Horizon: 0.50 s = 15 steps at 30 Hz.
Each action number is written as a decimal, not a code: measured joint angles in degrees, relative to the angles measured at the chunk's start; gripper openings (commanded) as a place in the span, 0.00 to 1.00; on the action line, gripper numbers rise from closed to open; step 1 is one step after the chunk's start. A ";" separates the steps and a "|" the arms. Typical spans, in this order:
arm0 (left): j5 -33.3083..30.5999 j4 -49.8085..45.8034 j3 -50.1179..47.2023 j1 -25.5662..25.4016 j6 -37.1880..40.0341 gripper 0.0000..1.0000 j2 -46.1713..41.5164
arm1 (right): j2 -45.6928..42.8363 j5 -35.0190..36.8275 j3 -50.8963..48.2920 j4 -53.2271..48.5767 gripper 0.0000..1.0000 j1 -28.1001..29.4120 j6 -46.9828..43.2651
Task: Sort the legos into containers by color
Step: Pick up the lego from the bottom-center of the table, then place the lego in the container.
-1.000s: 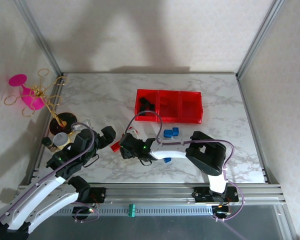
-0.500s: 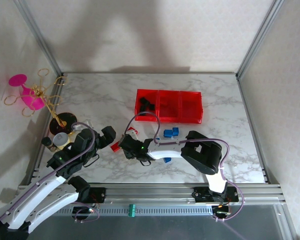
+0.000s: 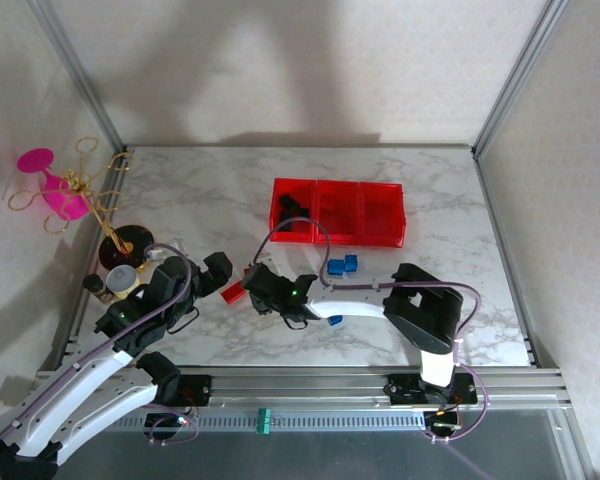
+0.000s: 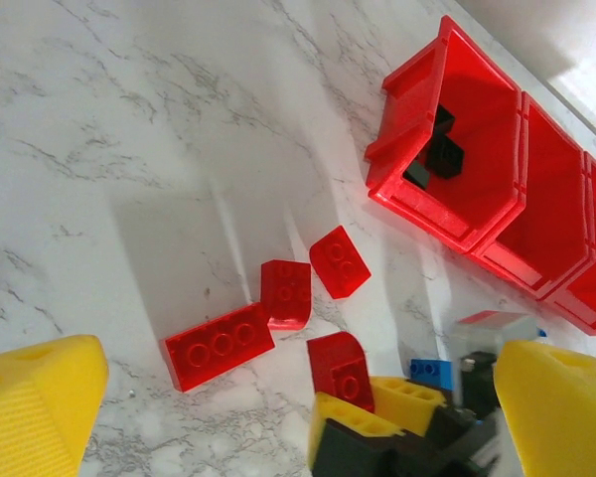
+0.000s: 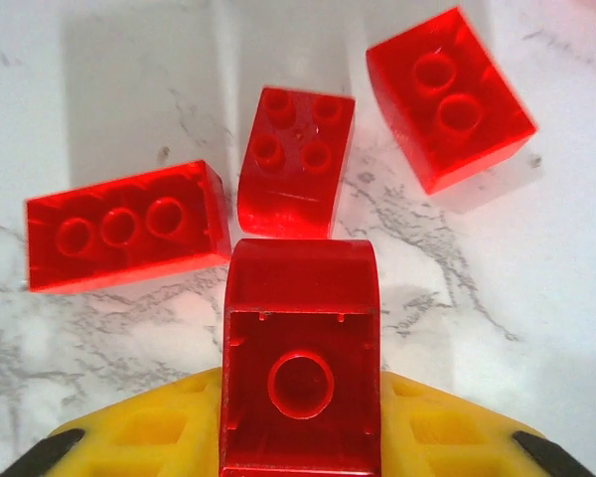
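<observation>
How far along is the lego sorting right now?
Done: some black bricks sit in the left bin. In hand: the right gripper is shut on one red brick, by three more red bricks on the table. Left: those reds, plus blue bricks lying loose. The left gripper is open, holding nothing.

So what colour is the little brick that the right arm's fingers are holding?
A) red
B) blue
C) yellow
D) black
A: the right wrist view shows a red brick pinched between the yellow right fingers.
</observation>
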 measured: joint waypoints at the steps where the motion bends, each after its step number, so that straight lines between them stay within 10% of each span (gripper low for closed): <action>1: 0.02 0.00 0.24 0.00 0.00 1.00 0.07 | -1.16 0.00 -0.44 0.04 0.27 -0.24 0.00; 15: 4.79 6.75 1.97 0.00 0.92 1.00 5.70 | -14.78 1.62 -4.46 -2.54 0.26 -15.30 -0.50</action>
